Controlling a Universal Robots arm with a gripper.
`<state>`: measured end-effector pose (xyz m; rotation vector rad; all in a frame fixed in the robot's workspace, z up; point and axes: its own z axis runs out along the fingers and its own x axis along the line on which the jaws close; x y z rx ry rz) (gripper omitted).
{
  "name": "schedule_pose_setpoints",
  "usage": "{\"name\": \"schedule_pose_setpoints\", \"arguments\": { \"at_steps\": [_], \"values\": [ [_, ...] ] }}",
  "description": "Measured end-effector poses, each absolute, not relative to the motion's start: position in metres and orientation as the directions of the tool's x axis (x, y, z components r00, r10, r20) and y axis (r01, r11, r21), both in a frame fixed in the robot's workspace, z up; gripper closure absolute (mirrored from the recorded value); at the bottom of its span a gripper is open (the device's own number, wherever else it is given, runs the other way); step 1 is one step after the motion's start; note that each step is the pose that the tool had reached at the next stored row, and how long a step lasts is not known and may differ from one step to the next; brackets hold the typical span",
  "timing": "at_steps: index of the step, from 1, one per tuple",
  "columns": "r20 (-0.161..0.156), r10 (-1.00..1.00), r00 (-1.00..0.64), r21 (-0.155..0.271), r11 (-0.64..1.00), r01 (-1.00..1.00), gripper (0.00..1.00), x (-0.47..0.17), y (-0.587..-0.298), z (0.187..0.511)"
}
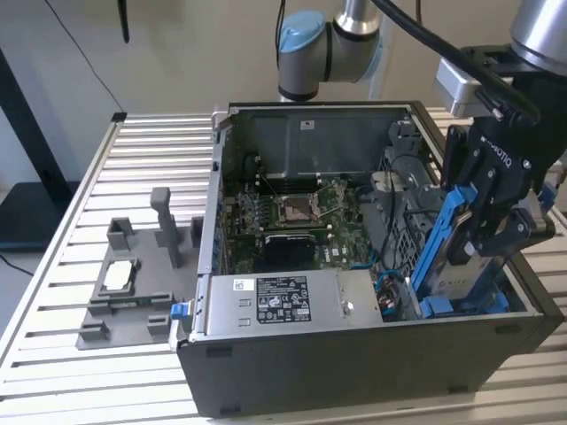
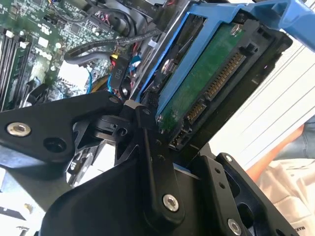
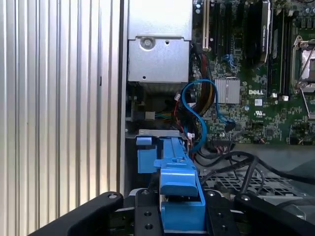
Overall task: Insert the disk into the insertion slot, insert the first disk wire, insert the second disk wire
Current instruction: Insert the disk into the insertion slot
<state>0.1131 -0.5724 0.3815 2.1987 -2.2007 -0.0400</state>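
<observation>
The hand [image 1: 485, 237] holds the disk [image 1: 442, 241] tilted at the insertion slot [image 1: 468, 307].

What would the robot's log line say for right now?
tool: shut on disk | disk: tilted, lower end at slot | connector: bare, no wire

arm [image 1: 347, 49] was silver-grey, rounded, with light-blue joint cap [image 1: 299, 40] at its 9 o'clock | thick black cable [image 1: 412, 27] ran alongside | gripper [image 1: 492, 243] was matte black, angular links, white lettering | silver screws [image 2: 170, 202] sat in link pivots
</observation>
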Motion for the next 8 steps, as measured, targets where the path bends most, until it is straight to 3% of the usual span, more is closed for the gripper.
{"name": "schedule_pose_setpoints", "arguments": {
  "at_steps": [8],
  "values": [
    [0.004,-1.000,-0.001,0.039,0.001,-0.999,0.67,0.1132,-0.5724,0.3760]
  ]
}}
